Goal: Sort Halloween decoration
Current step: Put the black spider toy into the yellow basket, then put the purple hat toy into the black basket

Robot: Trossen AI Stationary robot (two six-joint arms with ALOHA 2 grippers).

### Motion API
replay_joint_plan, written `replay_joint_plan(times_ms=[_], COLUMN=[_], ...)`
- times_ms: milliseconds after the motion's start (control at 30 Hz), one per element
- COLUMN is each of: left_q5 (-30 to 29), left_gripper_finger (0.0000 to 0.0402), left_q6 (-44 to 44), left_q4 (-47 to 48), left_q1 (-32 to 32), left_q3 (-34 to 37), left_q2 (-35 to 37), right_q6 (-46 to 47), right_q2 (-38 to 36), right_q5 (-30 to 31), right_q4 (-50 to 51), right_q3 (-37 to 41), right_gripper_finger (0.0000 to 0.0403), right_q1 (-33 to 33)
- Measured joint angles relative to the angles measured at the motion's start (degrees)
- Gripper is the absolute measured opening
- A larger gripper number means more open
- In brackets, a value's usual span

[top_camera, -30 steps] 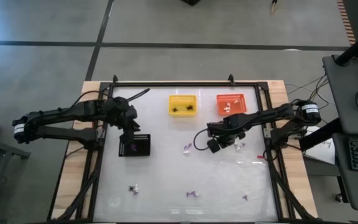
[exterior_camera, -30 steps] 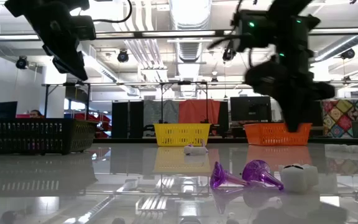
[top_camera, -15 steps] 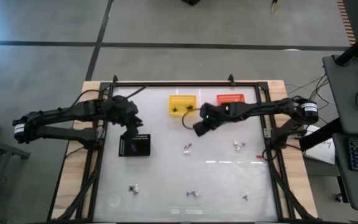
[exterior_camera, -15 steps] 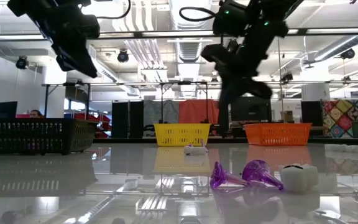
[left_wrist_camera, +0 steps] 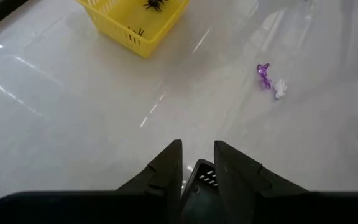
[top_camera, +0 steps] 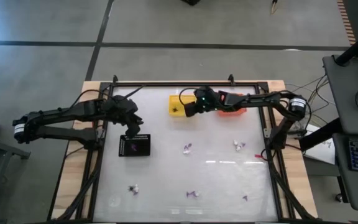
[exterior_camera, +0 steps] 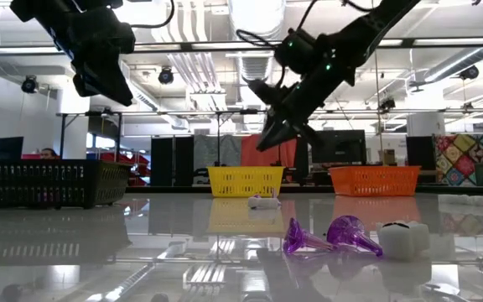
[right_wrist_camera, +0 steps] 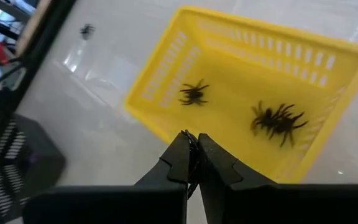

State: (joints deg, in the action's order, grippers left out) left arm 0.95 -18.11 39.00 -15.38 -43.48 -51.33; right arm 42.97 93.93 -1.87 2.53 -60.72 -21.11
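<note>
With its fingers pressed together, the right gripper (top_camera: 188, 109) hovers over the yellow basket (top_camera: 174, 101) at the table's twelve o'clock, which holds black spiders (right_wrist_camera: 277, 121), while the left gripper (top_camera: 132, 127), fingers slightly parted and empty, hangs above the black tray (top_camera: 135, 145) at nine o'clock, and purple trinkets (top_camera: 193, 194) lie scattered toward six.

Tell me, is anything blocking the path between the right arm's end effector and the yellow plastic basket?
Nothing visible does. The shut right end effector hangs above the open-topped yellow plastic basket, near its rim. Only three black spider trinkets lie inside.
</note>
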Motion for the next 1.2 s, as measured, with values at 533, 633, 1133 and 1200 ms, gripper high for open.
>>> replay_joint_plan(times_ms=[533, 633, 1133, 1200], left_q5=[0.0, 0.0, 3.4, 4.9], left_gripper_finger=[0.0075, 0.0075, 0.0075, 0.0075], left_q6=[-0.1, -0.1, -2.2, -2.2], left_q4=[0.0, 0.0, 1.9, 2.3], left_q1=[0.0, 0.0, 0.0, 0.0], left_q3=[0.0, 0.0, 0.0, 0.0], left_q2=[0.0, 0.0, 0.0, 0.0], right_q6=[-7.1, -9.3, -10.5, -10.8], right_q2=[7.5, 8.0, 7.8, 7.8], right_q5=[-0.1, 0.0, -9.9, -10.1], right_q4=[1.0, 3.8, 34.0, 37.2], right_q3=[-8.4, -10.5, -20.7, -21.2], right_gripper_finger=[0.0071, 0.0097, 0.0128, 0.0129], right_q1=[-2.9, -2.9, -0.4, 1.1])
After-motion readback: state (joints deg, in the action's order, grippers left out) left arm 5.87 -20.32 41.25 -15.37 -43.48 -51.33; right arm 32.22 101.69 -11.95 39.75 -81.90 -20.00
